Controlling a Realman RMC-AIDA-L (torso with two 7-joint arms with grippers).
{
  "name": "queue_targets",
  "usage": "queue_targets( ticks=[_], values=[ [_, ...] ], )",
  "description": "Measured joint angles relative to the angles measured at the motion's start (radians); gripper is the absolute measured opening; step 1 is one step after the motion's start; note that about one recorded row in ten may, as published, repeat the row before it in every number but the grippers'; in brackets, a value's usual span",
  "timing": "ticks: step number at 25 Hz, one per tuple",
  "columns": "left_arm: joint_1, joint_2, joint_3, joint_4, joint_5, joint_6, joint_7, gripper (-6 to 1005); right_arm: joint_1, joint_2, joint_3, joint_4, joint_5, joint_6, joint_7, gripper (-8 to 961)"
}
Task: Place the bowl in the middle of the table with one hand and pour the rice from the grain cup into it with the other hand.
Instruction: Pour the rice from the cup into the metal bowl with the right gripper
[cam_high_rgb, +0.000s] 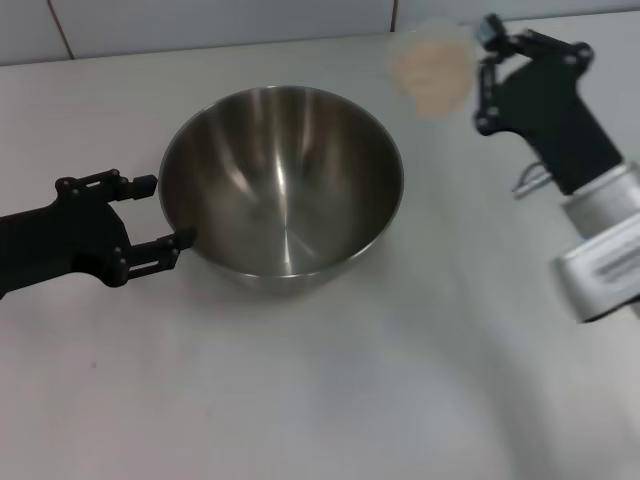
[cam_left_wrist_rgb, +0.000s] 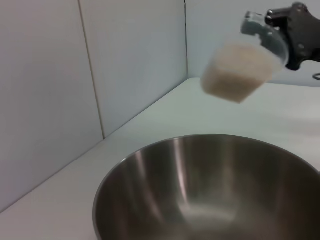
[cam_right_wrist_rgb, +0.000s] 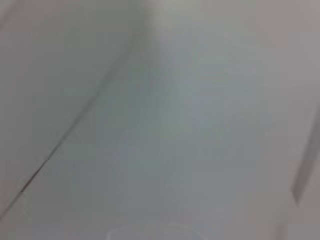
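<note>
The steel bowl (cam_high_rgb: 285, 190) stands upright in the middle of the white table (cam_high_rgb: 350, 390). It also fills the lower part of the left wrist view (cam_left_wrist_rgb: 210, 190), and it is empty. My left gripper (cam_high_rgb: 167, 211) is open at the bowl's left rim, one finger on each side of the rim edge. My right gripper (cam_high_rgb: 487, 78) is shut on the grain cup (cam_high_rgb: 445, 45), held in the air beyond the bowl's far right rim and tilted towards the bowl. The rice (cam_high_rgb: 432, 72) sits in the cup as a block (cam_left_wrist_rgb: 237, 72). The right gripper also shows in the left wrist view (cam_left_wrist_rgb: 295, 30).
A tiled wall (cam_high_rgb: 220, 20) runs along the table's far edge and meets another in a corner (cam_left_wrist_rgb: 186, 40). The right wrist view shows only a blurred pale surface.
</note>
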Motion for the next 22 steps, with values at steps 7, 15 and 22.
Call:
queue_targets(
  ticks=[7,15,22],
  values=[
    [-0.001,-0.001,-0.001,0.013,-0.004,0.009,-0.001,728,0.018,0.004,-0.029,0.16,-0.077,0.142,-0.813,3],
    [-0.004,-0.002,0.0,0.015,0.001,0.01,-0.011,728,0.008,0.008,-0.03,0.174,-0.241,0.178,-1.276,4],
    [-0.004,-0.001,0.001,0.015,0.001,0.01,-0.012,728,0.018,0.008,-0.03,0.194,-0.249,0.236,-1.54,4]
  ],
)
